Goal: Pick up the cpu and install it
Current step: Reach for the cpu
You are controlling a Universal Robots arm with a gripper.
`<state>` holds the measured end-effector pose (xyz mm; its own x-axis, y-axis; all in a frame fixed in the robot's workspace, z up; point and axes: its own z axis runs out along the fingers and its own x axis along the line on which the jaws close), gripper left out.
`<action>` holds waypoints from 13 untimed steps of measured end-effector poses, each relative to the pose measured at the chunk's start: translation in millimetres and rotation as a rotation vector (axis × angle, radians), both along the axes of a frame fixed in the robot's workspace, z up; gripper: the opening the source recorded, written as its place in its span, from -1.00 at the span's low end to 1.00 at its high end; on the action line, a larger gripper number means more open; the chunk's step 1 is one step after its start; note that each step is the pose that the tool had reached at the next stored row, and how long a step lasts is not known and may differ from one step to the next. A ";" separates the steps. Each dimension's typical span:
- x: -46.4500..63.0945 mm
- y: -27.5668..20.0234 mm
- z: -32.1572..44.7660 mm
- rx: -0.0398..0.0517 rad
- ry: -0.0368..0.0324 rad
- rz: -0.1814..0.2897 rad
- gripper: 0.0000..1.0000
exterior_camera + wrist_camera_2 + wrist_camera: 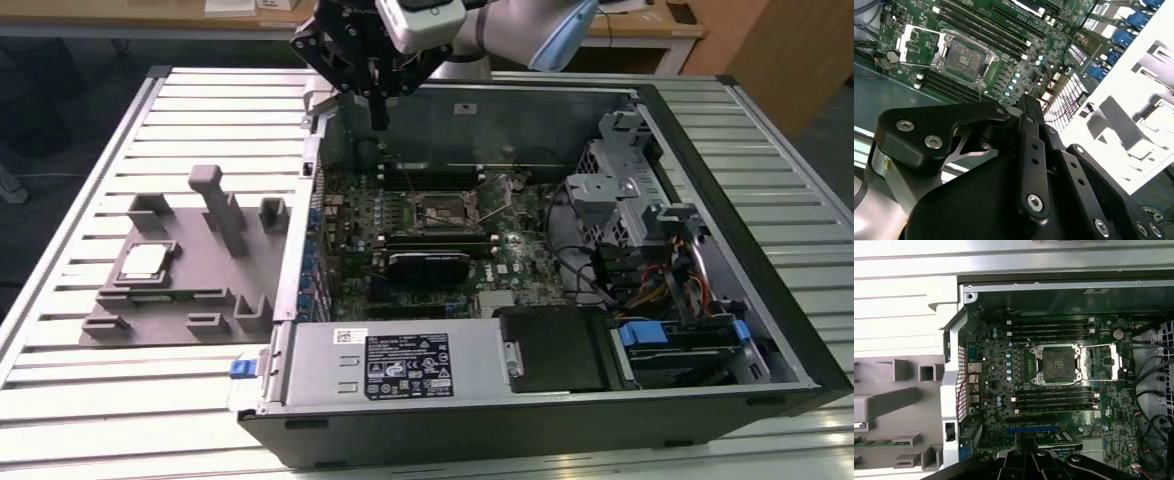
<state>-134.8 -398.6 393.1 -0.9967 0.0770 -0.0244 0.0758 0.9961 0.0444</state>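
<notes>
Exterior view: the tool, pressed together and empty, hangs above the case's far wall. The silvery square cpu lies on the grey fixture near the slatted tabletop's edge at the exterior view's left. Second wrist view: the socket lies open.

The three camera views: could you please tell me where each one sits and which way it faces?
Exterior view: off the arm, raised, looking down on the open computer case, the fixture block and the cpu on it; the gripper hangs above the case.
First wrist view: on the arm, looking down into the case; the gripper's dark links show.
Second wrist view: on the arm, looking obliquely past the gripper at the motherboard.
Shared: both wrist views show the open socket.
</notes>
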 end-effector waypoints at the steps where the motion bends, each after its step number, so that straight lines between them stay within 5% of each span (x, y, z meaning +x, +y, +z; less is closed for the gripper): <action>1: -1.3 0.1 -0.1 0.0001 -0.0001 0.000 -0.79; 13: -16.5 1.4 -0.3 0.0000 0.0000 -0.001 -0.79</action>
<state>-151.4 -397.1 392.8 -0.9966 0.0782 -0.0244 0.0770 0.9960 0.0443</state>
